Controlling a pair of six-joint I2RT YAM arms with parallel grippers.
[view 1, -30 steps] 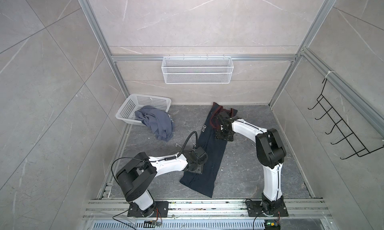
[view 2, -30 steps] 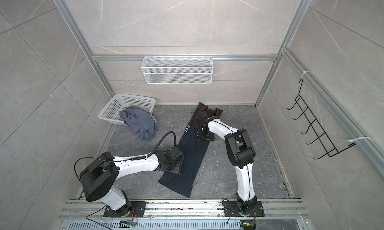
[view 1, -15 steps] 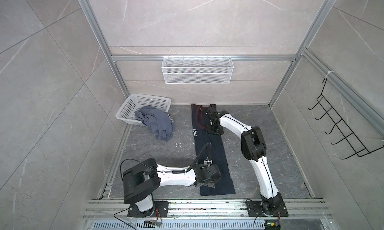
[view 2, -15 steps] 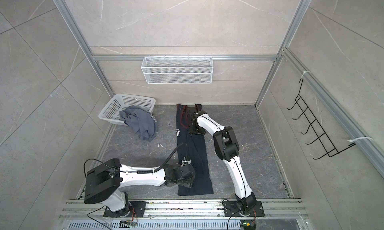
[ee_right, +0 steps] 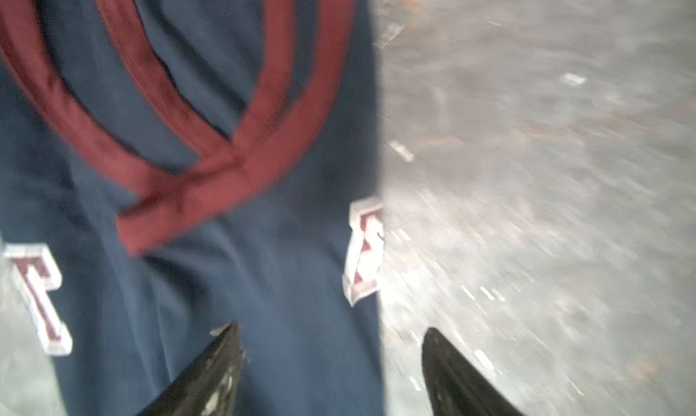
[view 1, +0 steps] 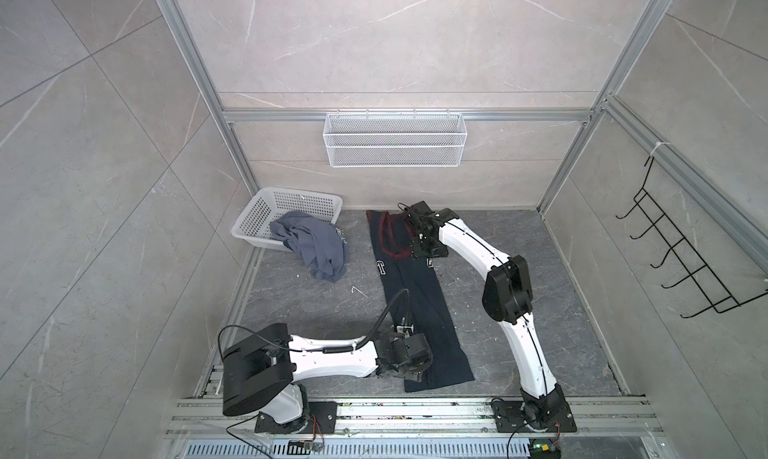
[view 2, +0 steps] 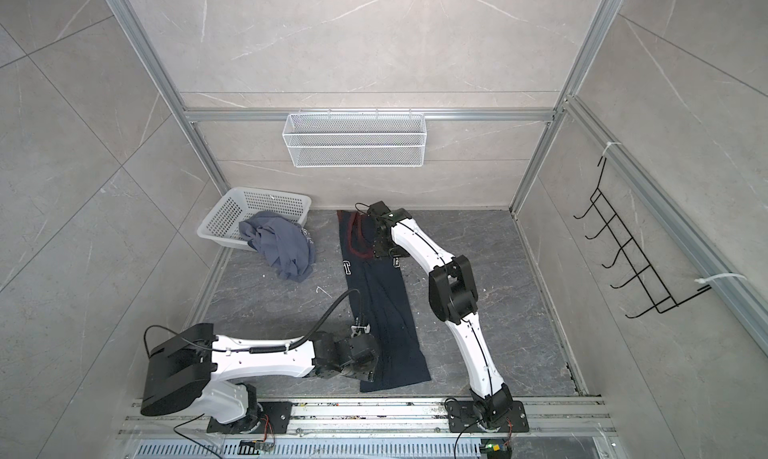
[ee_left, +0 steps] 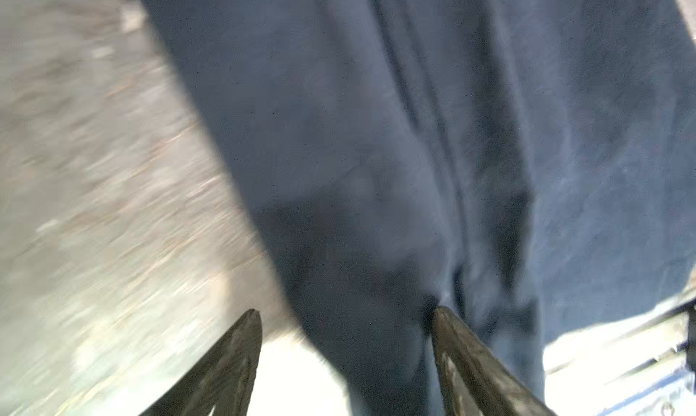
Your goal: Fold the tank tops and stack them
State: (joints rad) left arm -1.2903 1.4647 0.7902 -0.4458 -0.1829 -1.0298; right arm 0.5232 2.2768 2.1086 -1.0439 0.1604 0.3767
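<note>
Lying as a narrow strip on the table (view 1: 582,311), the navy top (view 1: 419,303) runs from far neck to near hem, with the right hand (ee_right: 331,327) open at the neck and the left hand (ee_left: 346,311) open at the hem; the grey top (view 1: 316,245) spills from the basket (view 1: 291,199).

The navy tank top (view 1: 419,299) no longer slants but lies as a nearly straight front-to-back strip, its hem swung rightward with the left pincer (ee_left: 346,311), its straps leftward with the right pincer (ee_right: 331,329).
</note>
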